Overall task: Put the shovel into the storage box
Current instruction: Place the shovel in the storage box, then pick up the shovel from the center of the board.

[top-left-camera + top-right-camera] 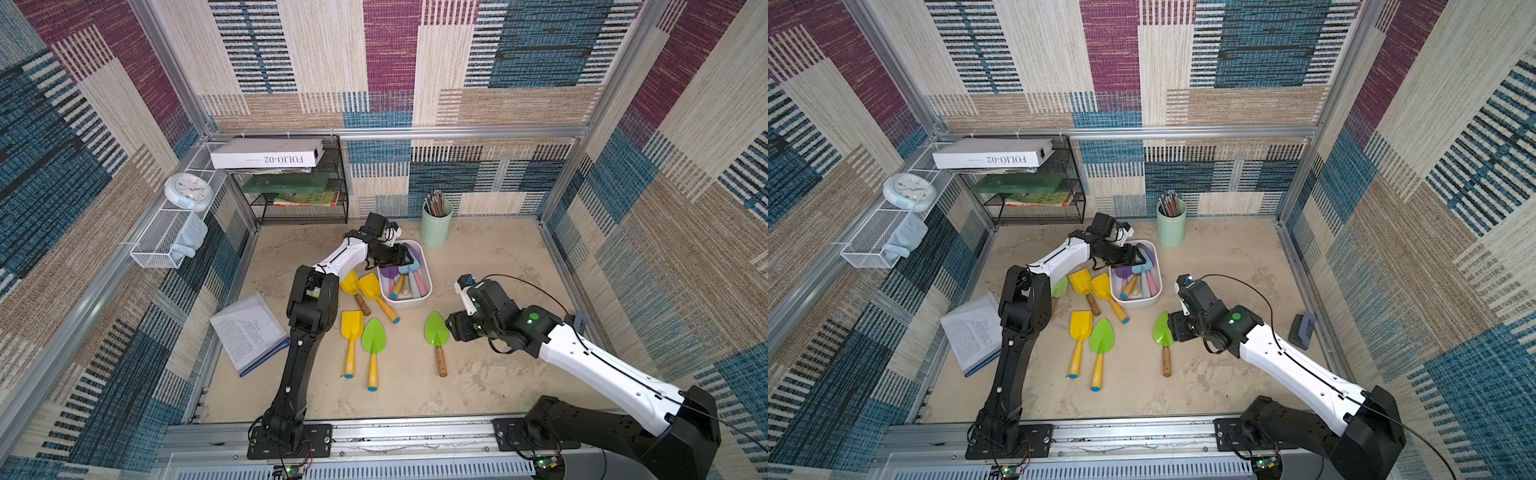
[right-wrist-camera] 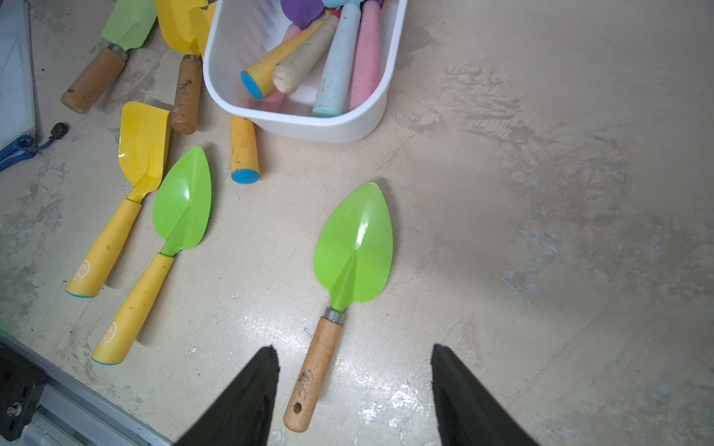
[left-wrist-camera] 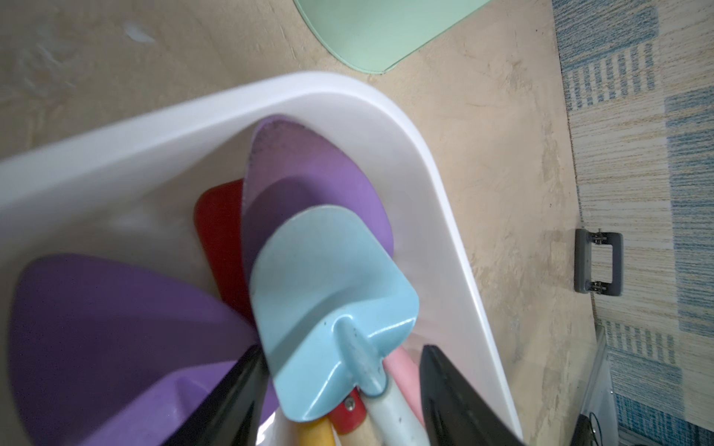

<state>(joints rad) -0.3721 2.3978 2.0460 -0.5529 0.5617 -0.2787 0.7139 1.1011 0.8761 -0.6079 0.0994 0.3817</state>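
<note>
The right hand [image 2: 353, 347] hangs open over the wood handle of a green shovel [image 2: 353, 247]. I think it is set to grab it. That shovel lies flat on the counter [image 2: 541, 231], tip toward the box [image 2: 317, 129]. Lying out, I count three green shovels and three yellow shovels [image 1: 352, 326]. Five handles [image 2: 336, 65] show in the box. The left hand [image 3: 340, 347] is open over it, so the blue shovel [image 3: 328, 270] rests loose on two purple shovels [image 3: 116, 328].
</note>
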